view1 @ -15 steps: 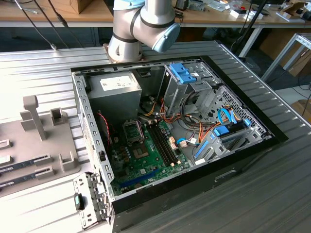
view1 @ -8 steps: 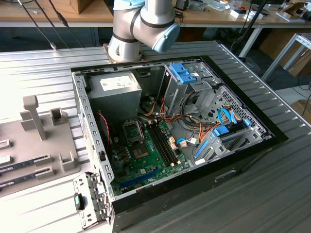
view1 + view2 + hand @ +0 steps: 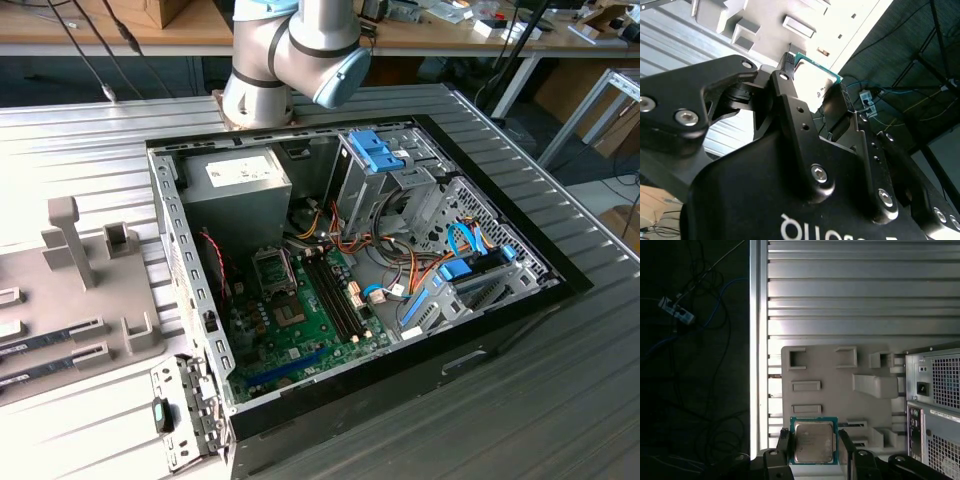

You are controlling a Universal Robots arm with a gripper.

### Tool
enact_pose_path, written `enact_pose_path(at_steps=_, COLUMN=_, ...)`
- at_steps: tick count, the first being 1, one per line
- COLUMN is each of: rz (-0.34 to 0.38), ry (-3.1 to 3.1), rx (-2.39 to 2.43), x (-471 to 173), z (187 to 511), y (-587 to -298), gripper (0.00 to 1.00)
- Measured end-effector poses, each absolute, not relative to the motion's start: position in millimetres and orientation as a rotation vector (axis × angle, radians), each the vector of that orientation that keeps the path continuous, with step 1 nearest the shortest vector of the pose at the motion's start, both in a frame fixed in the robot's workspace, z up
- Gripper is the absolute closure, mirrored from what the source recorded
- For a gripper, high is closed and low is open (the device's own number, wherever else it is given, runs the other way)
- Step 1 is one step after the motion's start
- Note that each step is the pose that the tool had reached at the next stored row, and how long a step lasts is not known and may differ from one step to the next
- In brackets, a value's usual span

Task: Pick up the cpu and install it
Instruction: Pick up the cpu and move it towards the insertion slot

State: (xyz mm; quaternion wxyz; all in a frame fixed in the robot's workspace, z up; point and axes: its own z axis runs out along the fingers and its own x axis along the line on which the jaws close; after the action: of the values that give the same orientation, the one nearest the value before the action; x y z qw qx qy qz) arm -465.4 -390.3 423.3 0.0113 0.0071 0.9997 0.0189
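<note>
Black gripper (image 3: pixel 816 80) hardware crowds the second wrist view, its two jaws closed onto opposite edges of the cpu (image 3: pixel 810 84), opened no wider than the chip itself. From this angle the chip is seen slantwise, a thin green rim running along its far edge.

Seen square-on in the first wrist view, the gripper (image 3: pixel 814 442) holds the cpu (image 3: pixel 813 441) flat, its silver-grey metal top facing the camera inside the green border. Beyond the chip lies a pale grey parts tray (image 3: pixel 830 390) with moulded rectangular pockets and raised blocks, resting on a ribbed metal counter (image 3: pixel 865 290). Alongside the tray stands the perforated rear panel of a computer case (image 3: pixel 935 405). Past the counter's edge, loose cables (image 3: pixel 715 405) and a power strip (image 3: pixel 676 310) lie on a dark floor.

In the exterior view, a pale joint of the robot arm (image 3: pixel 290 50) rises behind the case (image 3: pixel 500 300), which lies open on its side on the counter (image 3: pixel 80 150). Inside are a green motherboard (image 3: pixel 300 330), its processor socket (image 3: pixel 272 268) beside long black memory slots (image 3: pixel 335 295), a grey power supply (image 3: pixel 245 180), blue-latched drive bays (image 3: pixel 380 150) and bundles of coloured wiring. At the exterior view's left of the case sits the parts tray (image 3: pixel 110 310), with two long narrow memory sticks (image 3: pixel 55 335) lying in its slots.
</note>
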Motion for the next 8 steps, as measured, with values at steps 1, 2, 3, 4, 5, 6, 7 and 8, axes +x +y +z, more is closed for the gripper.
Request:
enact_pose_path(at_steps=1, rz=0.059, ry=3.118, rx=0.022, x=-465.4, z=424.5, y=-390.3, gripper=0.53)
enact_pose_path(at_steps=2, rz=0.059, ry=3.118, rx=0.022, x=-465.4, z=425.2, y=-390.3, gripper=0.53)
enact_pose_path(at_steps=3, rz=0.059, ry=3.118, rx=0.022, x=-465.4, z=426.0, y=-390.3, gripper=0.53)
enact_pose_path(at_steps=4, rz=0.059, ry=3.119, rx=0.022, x=-465.4, z=426.7, y=-390.3, gripper=0.53)
enact_pose_path(at_steps=5, rz=0.059, ry=3.118, rx=0.022, x=-465.4, z=427.4, y=-390.3, gripper=0.53)
enact_pose_path(at_steps=6, rz=0.059, ry=3.118, rx=0.022, x=-465.4, z=428.0, y=-390.3, gripper=0.53)
enact_pose_path(at_steps=7, rz=0.059, ry=3.118, rx=0.022, x=-465.4, z=428.8, y=-390.3, gripper=0.53)
enact_pose_path(at_steps=8, rz=0.059, ry=3.118, rx=0.022, x=-465.4, z=430.0, y=-390.3, gripper=0.53)
